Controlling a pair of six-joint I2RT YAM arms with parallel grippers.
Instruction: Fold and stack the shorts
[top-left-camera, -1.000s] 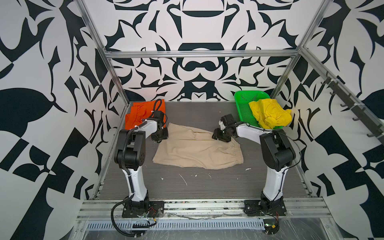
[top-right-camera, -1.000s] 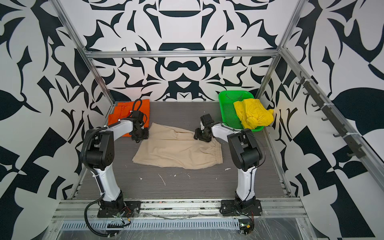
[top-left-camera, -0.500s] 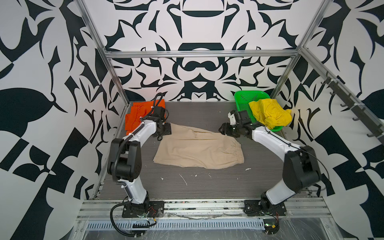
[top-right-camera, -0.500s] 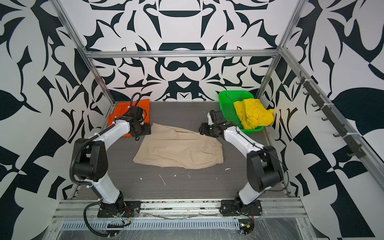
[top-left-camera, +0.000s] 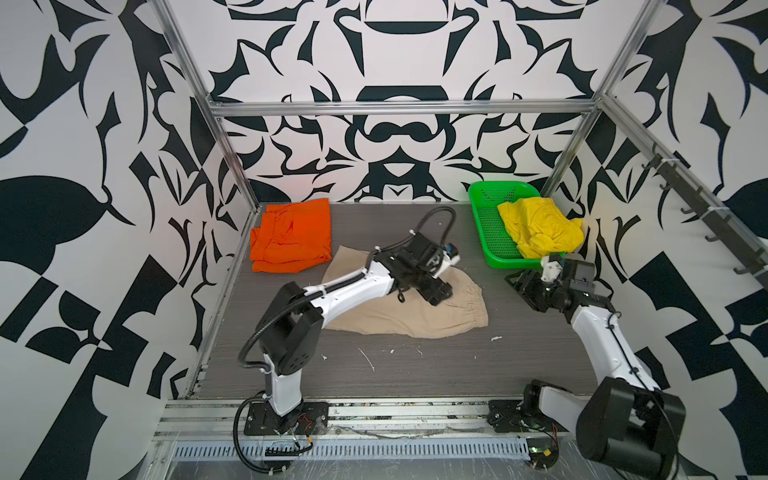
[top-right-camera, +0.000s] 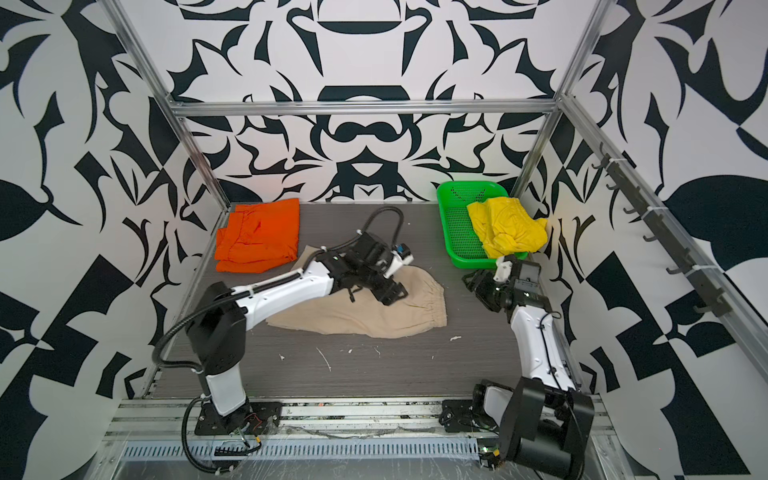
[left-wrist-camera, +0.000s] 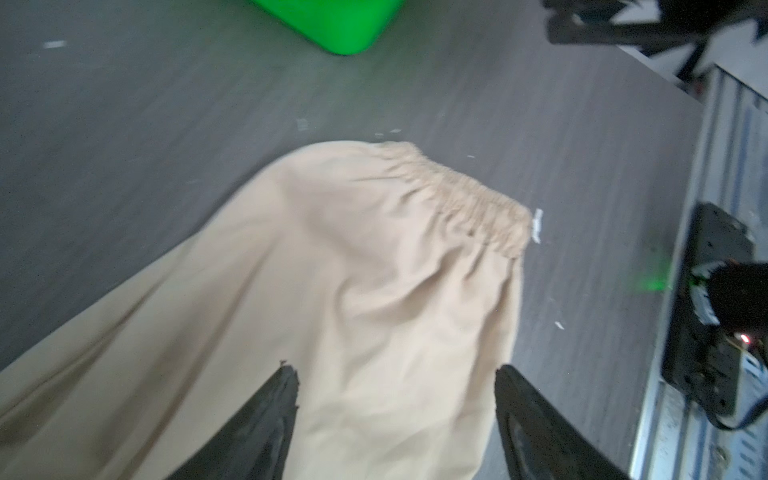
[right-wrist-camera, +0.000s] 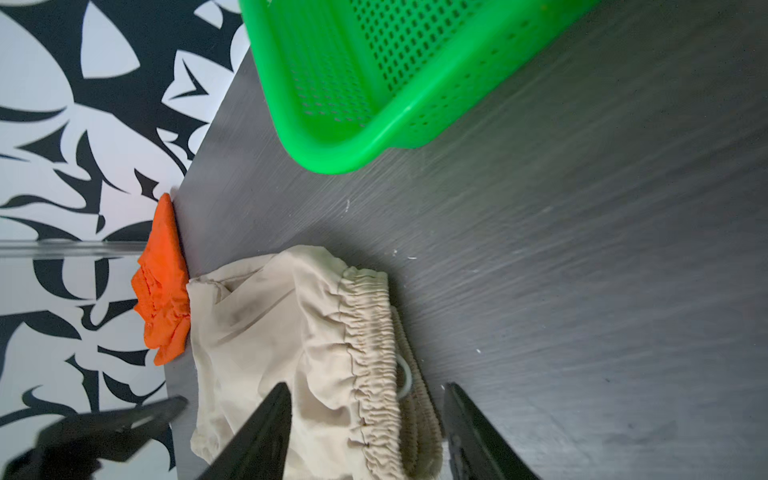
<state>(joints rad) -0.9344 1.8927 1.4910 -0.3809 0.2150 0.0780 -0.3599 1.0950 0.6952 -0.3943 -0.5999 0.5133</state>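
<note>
Above the beige shorts (top-left-camera: 457, 316) the left gripper (left-wrist-camera: 397, 372) spreads wide, empty; at three o'clock the right gripper (right-wrist-camera: 368, 384) gapes empty. Grey table (top-left-camera: 415, 374), patterned walls (top-left-camera: 395, 62).

In both top views the left arm (top-left-camera: 353, 289) covers the middle of the beige shorts (top-left-camera: 457, 316).

Grey table (top-left-camera: 415, 374) with orange shorts (top-left-camera: 291, 237), beige shorts (top-left-camera: 415, 320), green basket (top-left-camera: 492, 232)
</note>
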